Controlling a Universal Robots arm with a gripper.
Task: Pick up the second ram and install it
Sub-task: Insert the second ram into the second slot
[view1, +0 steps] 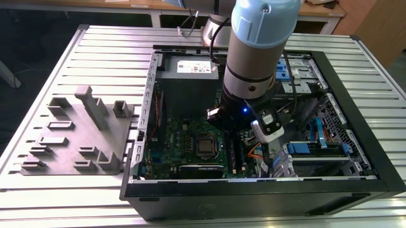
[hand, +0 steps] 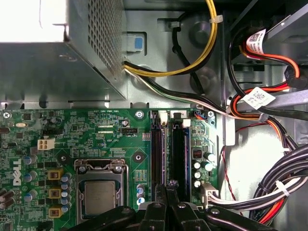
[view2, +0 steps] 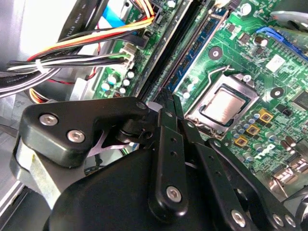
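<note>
The arm (view1: pixel 257 52) is a silver-grey cylinder capped pale blue, with a black wrist carrying a small blue light (view1: pixel 244 110). A white-and-black module (view1: pixel 266 127) sits at the wrist's five o'clock. The gripper (view2: pixel 168 98) is black linkage studded with silver screws (view2: pixel 173 194).

A workshop: robot arm (view1: pixel 260 42) over an opened computer case (view1: pixel 254 197) on a slatted metal table (view1: pixel 108 52) (wooden desks (view1: pixel 317 10) behind).

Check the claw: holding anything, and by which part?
Cannot tell. The claw is down at the memory slots on the motherboard, its own body hiding any grip.
</note>
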